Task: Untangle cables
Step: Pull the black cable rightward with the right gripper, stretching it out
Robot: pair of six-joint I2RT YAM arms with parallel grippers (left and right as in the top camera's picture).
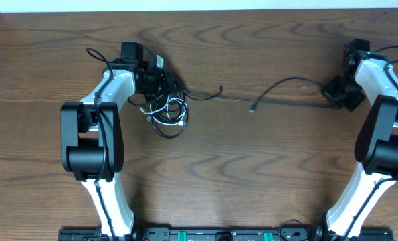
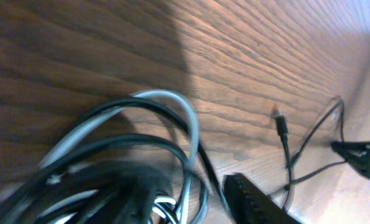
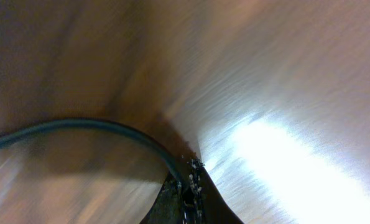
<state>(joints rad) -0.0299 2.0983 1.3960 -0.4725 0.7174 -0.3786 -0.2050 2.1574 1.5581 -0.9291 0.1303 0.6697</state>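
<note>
Leftmost, the left arm reaches over the wooden table (image 1: 252,174), and the left gripper (image 1: 160,83) sits at the upper edge of the tangle of cables (image 1: 166,112), low over it or touching it. Its claw is partly open, and the left wrist view shows one dark finger (image 2: 259,202) just right of the tangle. The tangle itself is a loose heap of black loops with a white cable (image 2: 188,124) curving through and around them. Most of it hangs below the gripper in the overhead view.

Right of the tangle, a short black end curls upward close by. A long black cable (image 1: 285,102) runs out of the tangle in a nearly straight line across the table. Right by that line, roughly midway along it, a small plug (image 1: 252,109) lies on the wood, and its cord arcs up and away from the tangle.

Far to the right of the tangle, the right gripper (image 1: 334,94) sits where these cords end. The right wrist view is blurred, but it shows a black cord bending into the point where the two fingers meet, so the claw looks pinched closed on the black cable.
</note>
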